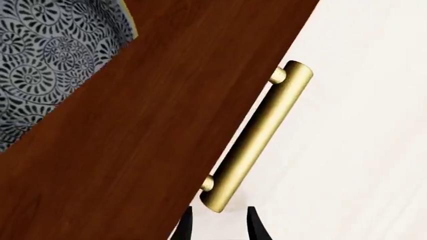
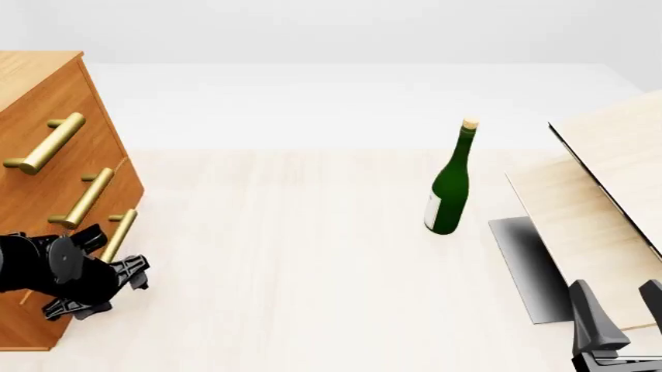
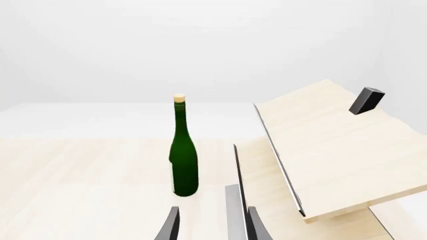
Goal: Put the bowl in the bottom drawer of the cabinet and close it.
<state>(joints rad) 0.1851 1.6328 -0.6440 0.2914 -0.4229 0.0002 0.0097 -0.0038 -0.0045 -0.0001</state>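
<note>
**Left tool at the bottom drawer, bowl inside**

The left tool (image 2: 129,275) hangs beside the brass handle (image 1: 257,137) of the bottom drawer (image 1: 140,150), its narrowly parted fingers gripping nothing. The speckled bowl (image 1: 50,60) lies inside that drawer, low in the cabinet (image 2: 46,155). Across the worktop (image 2: 300,263), the right tool (image 3: 212,225) is also slightly apart and empty, near a green bottle (image 2: 450,190) and pale boards (image 2: 610,209).
</note>
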